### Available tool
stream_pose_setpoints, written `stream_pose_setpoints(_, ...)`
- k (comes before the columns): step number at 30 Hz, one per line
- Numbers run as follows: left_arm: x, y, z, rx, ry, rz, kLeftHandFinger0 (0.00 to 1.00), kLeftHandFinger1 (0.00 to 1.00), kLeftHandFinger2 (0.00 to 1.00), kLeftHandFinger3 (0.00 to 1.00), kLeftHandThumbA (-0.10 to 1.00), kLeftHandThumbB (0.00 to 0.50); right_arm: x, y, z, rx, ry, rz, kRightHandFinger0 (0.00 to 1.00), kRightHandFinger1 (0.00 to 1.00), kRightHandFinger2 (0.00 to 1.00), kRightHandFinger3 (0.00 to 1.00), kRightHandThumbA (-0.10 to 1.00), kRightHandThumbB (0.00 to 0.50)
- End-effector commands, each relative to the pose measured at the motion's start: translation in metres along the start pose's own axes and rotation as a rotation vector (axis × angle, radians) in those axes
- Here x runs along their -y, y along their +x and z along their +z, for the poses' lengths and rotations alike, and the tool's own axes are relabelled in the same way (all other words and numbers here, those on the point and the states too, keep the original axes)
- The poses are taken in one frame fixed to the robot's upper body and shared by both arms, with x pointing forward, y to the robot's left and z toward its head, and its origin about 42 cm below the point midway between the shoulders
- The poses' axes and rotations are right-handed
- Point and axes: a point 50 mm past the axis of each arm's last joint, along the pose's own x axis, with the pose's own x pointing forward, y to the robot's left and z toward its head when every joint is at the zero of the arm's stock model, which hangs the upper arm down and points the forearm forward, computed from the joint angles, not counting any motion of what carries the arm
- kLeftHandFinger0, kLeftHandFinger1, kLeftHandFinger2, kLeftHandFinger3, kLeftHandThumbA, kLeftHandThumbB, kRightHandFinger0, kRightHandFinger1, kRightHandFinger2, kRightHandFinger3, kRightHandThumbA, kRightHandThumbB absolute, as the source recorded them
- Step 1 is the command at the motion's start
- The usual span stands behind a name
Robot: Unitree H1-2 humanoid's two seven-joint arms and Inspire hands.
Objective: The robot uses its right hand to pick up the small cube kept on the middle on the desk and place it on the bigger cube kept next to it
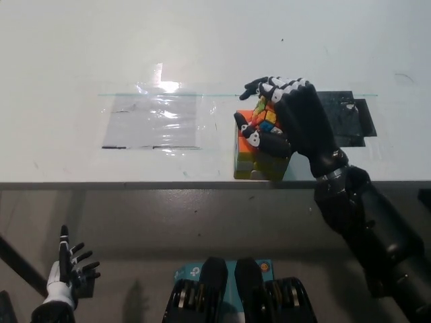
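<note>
Nearest the camera, low at the picture's left and below the desk's front edge, the white left hand (62,282) rests idle with its fingers spread and nothing in it. It has no part in this job.

Moving up, the black right arm rises from the lower right and reaches over the front edge of the desk (81,67). The right hand (291,118) sits at the top of the cube stack, its fingers (264,139) curled round the small cube (261,120) and pinching it from the near and far sides. The small cube shows only as a patch of orange, yellow and blue between the fingers, lying tilted rather than square.

Directly under it stands the bigger cube (259,158), close to the desk's front edge, its near face showing orange, grey and yellow tiles. The small cube appears to be touching its top face (though the hand covers the contact, so I cannot tell whether it lies flat or hangs just clear).

As a judgement: the pick-up and the carry are done, and the task is in its last step. What remains is settling the small cube squarely on the bigger one, letting go, and drawing the hand away without knocking it off.

Beyond the stack, a sheet of clear plastic film (155,121) lies taped flat to the left, and a black patch (347,114) lies behind the right hand.
</note>
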Motion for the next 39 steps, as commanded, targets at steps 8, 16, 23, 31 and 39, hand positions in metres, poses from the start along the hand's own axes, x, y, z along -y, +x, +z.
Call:
stream_pose_setpoints(8,-0.005,0.010,0.028,0.080,0.002,-0.002,0.59,0.64,0.77,0.85,1.00,0.155,0.001,0.011,0.007,0.020,0.062,0.022,0.61,0.72,0.89,1.00,0.43,0.145)
stream_pose_setpoints(16,-0.006,0.010,0.026,0.069,0.023,0.009,0.56,0.63,0.79,0.77,1.00,0.171,0.005,0.013,0.008,-0.012,-0.030,0.170,1.00,1.00,1.00,1.00,1.00,0.415)
stream_pose_setpoints(23,-0.005,0.009,0.027,0.070,0.018,0.006,0.60,0.65,0.79,0.81,1.00,0.142,0.009,0.013,0.008,-0.013,-0.062,0.165,1.00,1.00,1.00,1.00,1.00,0.408)
stream_pose_setpoints(31,-0.005,0.006,0.020,0.052,0.000,0.009,0.56,0.59,0.75,0.83,1.00,0.153,0.014,0.012,0.012,-0.009,-0.090,0.168,1.00,1.00,1.00,1.00,1.00,0.407)
stream_pose_setpoints(39,-0.010,0.001,0.010,0.018,-0.036,0.027,0.63,0.62,0.74,0.82,1.00,0.148,0.046,0.006,0.035,0.028,-0.065,0.139,1.00,1.00,1.00,1.00,1.00,0.418)
